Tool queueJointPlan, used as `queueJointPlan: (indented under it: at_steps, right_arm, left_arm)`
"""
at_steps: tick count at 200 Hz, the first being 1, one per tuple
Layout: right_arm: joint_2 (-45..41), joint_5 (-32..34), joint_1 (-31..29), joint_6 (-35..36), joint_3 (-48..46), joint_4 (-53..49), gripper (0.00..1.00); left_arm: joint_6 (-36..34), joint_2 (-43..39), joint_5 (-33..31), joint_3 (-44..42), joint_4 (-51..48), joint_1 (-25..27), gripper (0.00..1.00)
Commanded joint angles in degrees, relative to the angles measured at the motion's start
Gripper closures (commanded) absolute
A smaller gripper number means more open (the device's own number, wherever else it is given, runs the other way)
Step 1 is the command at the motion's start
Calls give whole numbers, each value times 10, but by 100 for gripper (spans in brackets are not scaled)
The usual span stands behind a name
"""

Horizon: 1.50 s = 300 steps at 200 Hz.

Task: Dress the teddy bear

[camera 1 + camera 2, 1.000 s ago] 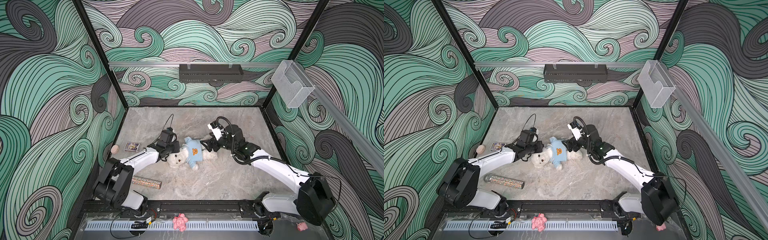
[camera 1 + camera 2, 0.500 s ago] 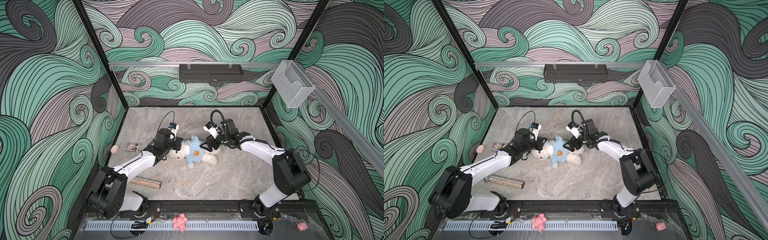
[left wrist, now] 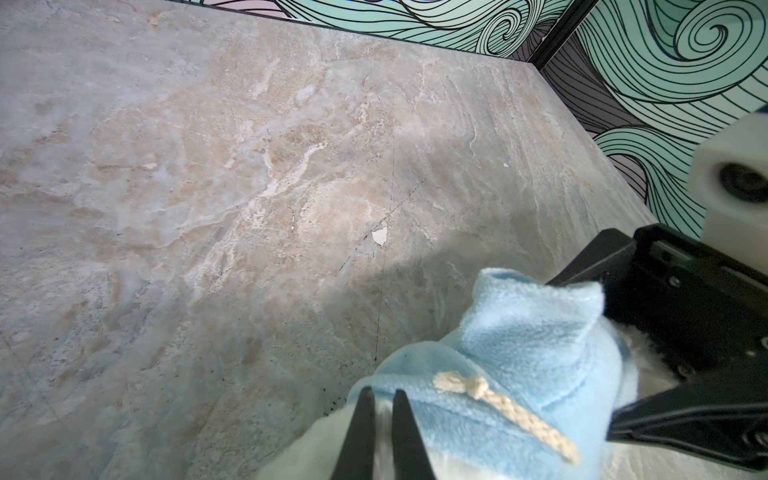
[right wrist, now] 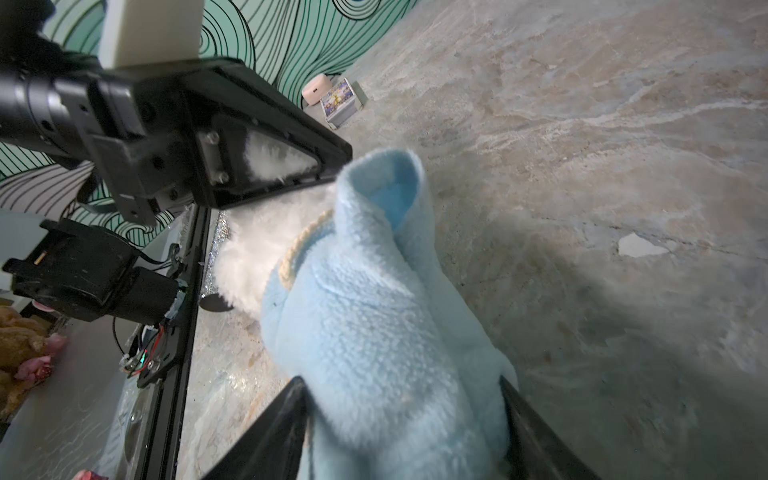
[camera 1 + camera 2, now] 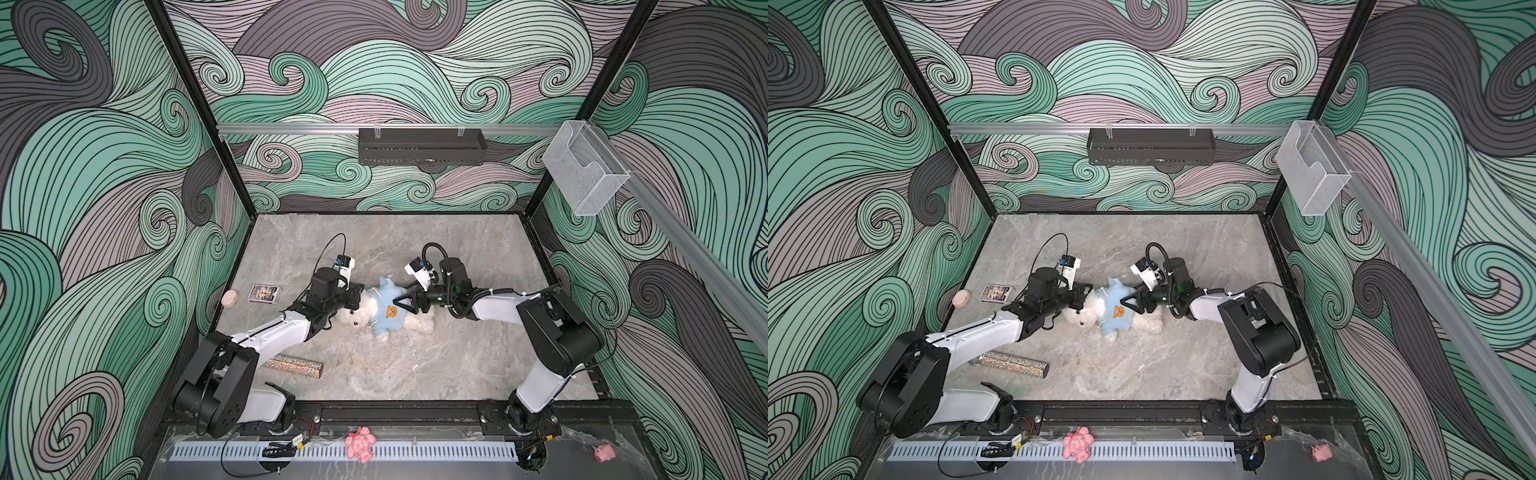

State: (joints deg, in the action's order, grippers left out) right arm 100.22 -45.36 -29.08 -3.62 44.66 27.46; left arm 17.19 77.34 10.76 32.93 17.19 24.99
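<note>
Pinching, left side: my left gripper (image 3: 381, 395) has its jaws pressed almost together at the bear's head end. A thin pale sliver sits between the fingers; fur or cloth, I cannot tell.
Bear: the teddy bear (image 5: 353, 319) lies face up in the middle of the table (image 5: 415, 365), between my two arms. Its head points toward my left arm and its legs toward my right.
Hoodie: a light blue hoodie (image 5: 380, 325) with an orange bear face covers the torso. One sleeve stands up toward the back wall, cuff open.
Drawstring: a cream drawstring (image 3: 505, 409) lies across the blue fleece near my left fingers.
Right side: my right gripper (image 4: 401, 386) has its jaws apart, one finger on each side of the hoodie's lower body, both against the fleece. Squeezing or only touching, I cannot tell.
Left edge: a card box (image 5: 263, 294) lies just beside a pink round piece (image 5: 229, 298), well apart from the bear.
Front left: a glitter tube (image 5: 294, 366) lies flat near my left forearm.
Front rail: a pink lumpy toy (image 5: 360, 444) sits in the middle and a tiny pink pig (image 5: 603, 452) at the right end.
</note>
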Motion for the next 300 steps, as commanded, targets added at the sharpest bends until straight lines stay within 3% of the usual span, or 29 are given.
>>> queueJointPlan:
  at_steps: [1, 27, 66, 76, 100, 121, 132, 147, 180, 196, 211, 224, 242, 264, 300]
  right_arm:
    - [12, -10, -17, -28, 11, 95, 41]
    - [9, -6, -23, -50, 20, 110, 55]
    - [-49, 79, -24, -67, 19, 55, 85]
    - [-70, 92, -25, -56, 12, 46, 91]
    - [-119, 93, -25, 8, -14, 29, 94]
    - [-147, 83, -26, 68, -24, -6, 95]
    - [-160, 79, -26, 86, -29, -19, 95]
    - [-179, 72, -26, 101, -39, -22, 95]
    - [-214, 67, -32, 106, -54, -20, 96]
    - [-226, 63, -38, 101, -57, -18, 95]
    - [-237, 58, -46, 100, -64, -9, 95]
    - [-246, 53, -50, 97, -67, -6, 95]
    - [-256, 44, -56, 94, -70, -3, 94]
    - [-266, 40, -65, 93, -72, -2, 94]
    - [-278, 41, -76, 103, -84, 0, 93]
  left_arm:
    - [11, -19, 12, -1, 28, 11, 100]
    - [0, -23, 3, -1, 17, 12, 100]
    - [-15, -47, -10, -9, 10, 14, 96]
    - [-17, -62, -10, -13, 8, 15, 88]
    - [-11, -124, -31, -20, -14, 15, 56]
    - [21, -196, -137, -8, -75, 15, 43]
    - [15, -220, -153, 13, -119, 14, 33]
    - [-9, -232, -106, 45, -162, 13, 29]
    - [-67, -208, 88, 102, -206, 17, 24]
    - [-140, -196, 180, 101, -198, 27, 17]
    - [-225, -185, 195, 111, -233, 43, 12]
    - [-289, -165, 198, 138, -285, 50, 12]
    - [-325, -125, 217, 177, -336, 51, 13]
    - [-322, -78, 264, 206, -348, 52, 19]
    - [-283, -35, 298, 233, -342, 50, 40]
